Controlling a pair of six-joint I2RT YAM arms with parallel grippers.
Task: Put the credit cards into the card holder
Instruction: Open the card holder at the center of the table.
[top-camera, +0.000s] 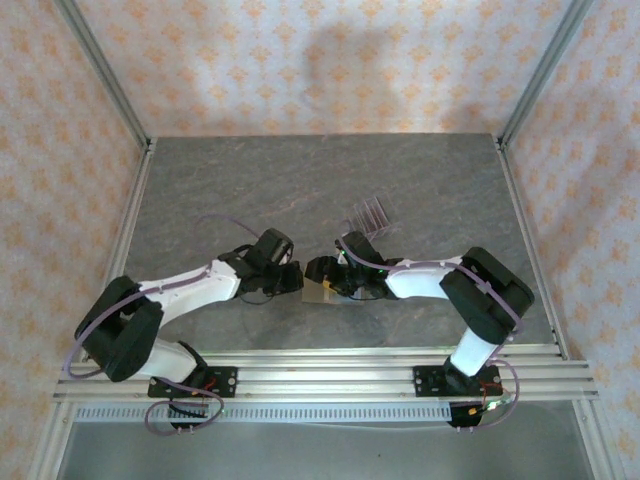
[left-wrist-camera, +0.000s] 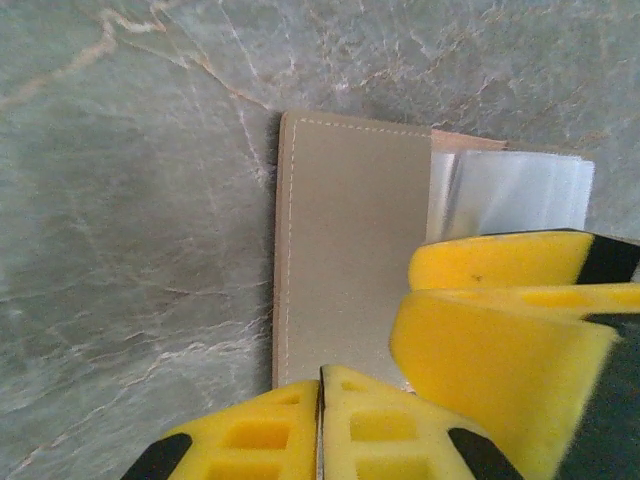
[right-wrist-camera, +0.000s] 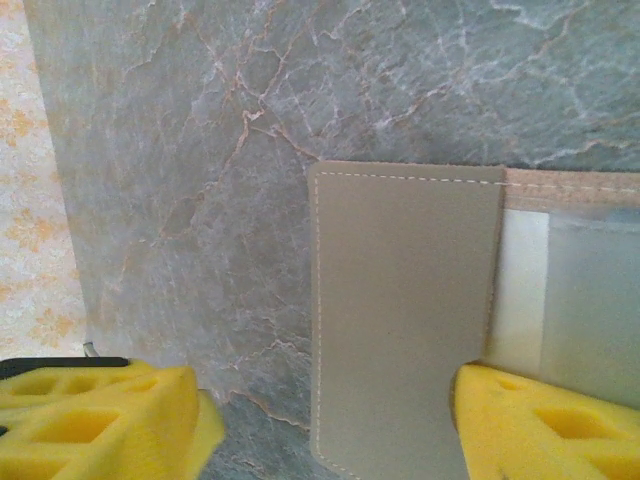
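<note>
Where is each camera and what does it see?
Top: high behind the robot, looking down at the table; left arm, right arm show.
Left wrist: on the left arm, facing down at the card holder; shut left fingers show.
Right wrist: on the right arm, facing down too; open right fingers show.
Both wrists share the card holder.

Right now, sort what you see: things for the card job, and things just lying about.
Job: card holder; credit cards, edge-on in the clear rack; left gripper, shut; right gripper, open.
Lying about: clear rack; table.
</note>
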